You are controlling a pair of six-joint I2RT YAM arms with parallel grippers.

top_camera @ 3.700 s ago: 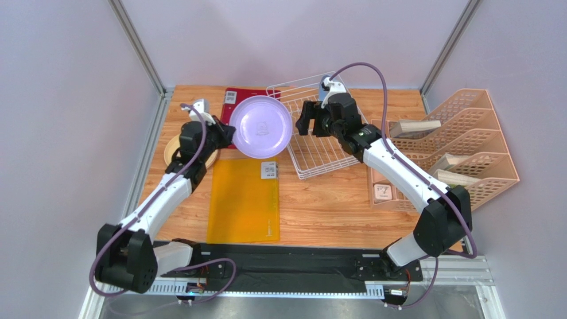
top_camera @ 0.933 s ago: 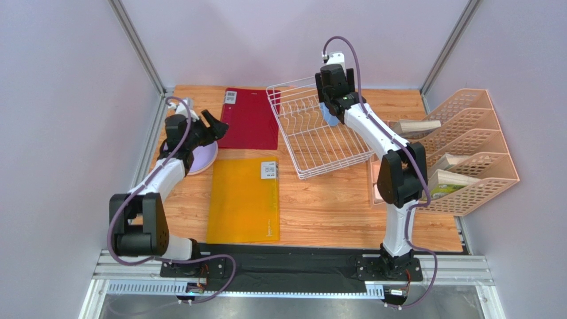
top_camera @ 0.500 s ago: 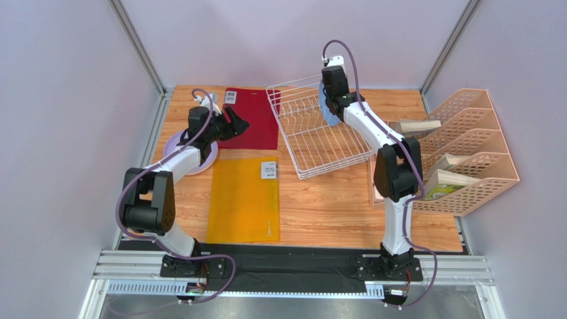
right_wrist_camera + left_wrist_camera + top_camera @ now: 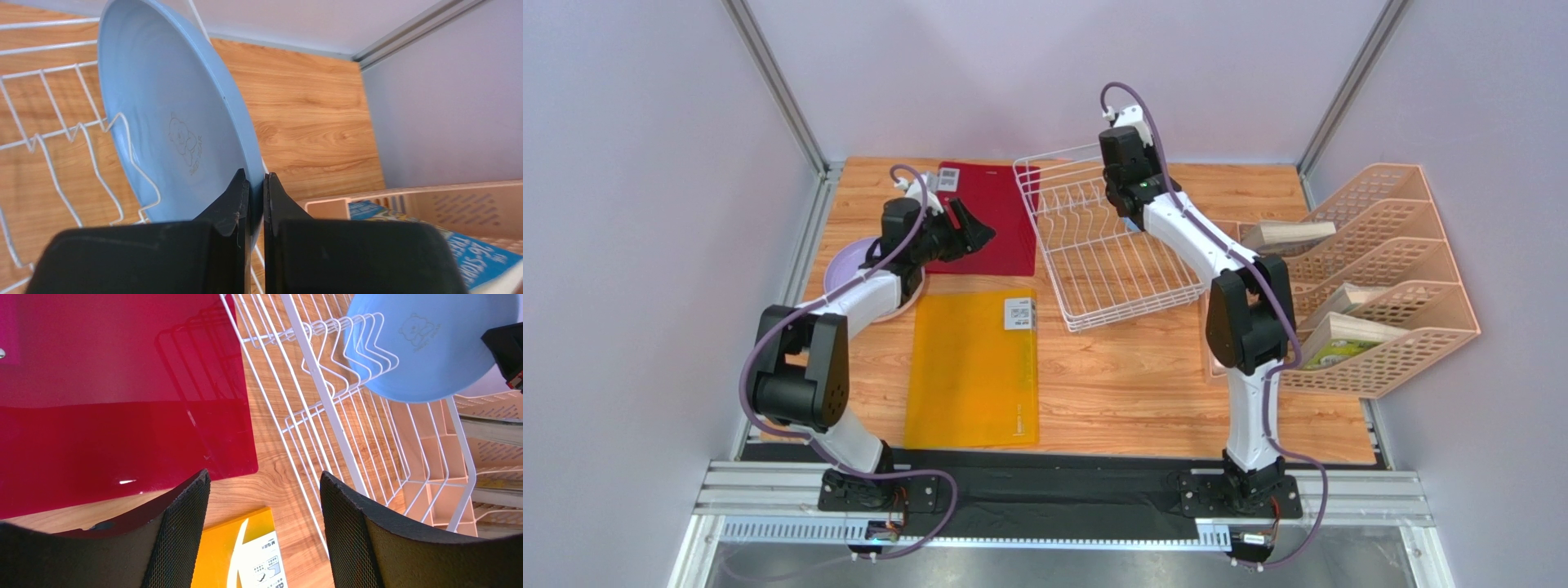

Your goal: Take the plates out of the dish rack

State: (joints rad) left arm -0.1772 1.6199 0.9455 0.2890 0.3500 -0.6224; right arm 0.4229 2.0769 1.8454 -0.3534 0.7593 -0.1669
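The white wire dish rack [image 4: 1112, 263] stands at the back middle of the table. A light blue plate [image 4: 172, 122] stands on edge among its prongs at the back right corner; it also shows in the left wrist view [image 4: 430, 343]. My right gripper [image 4: 253, 177] is shut on that plate's rim; in the top view my right gripper [image 4: 1122, 196] hides most of the plate. A lavender plate [image 4: 840, 265] lies flat on the table at the left, partly under my left arm. My left gripper [image 4: 264, 478] hangs open and empty over the red folder's edge, left of the rack [image 4: 325, 398].
A red folder [image 4: 1001, 251] lies left of the rack. A yellow folder [image 4: 971, 368] lies in front of it. A peach lattice file organiser [image 4: 1382, 282] with books stands at the right. Grey walls enclose the table on three sides.
My right gripper has closed on the light blue plate's rim in the rack. My left arm has swung right, away from the lavender plate, and its jaws have opened.
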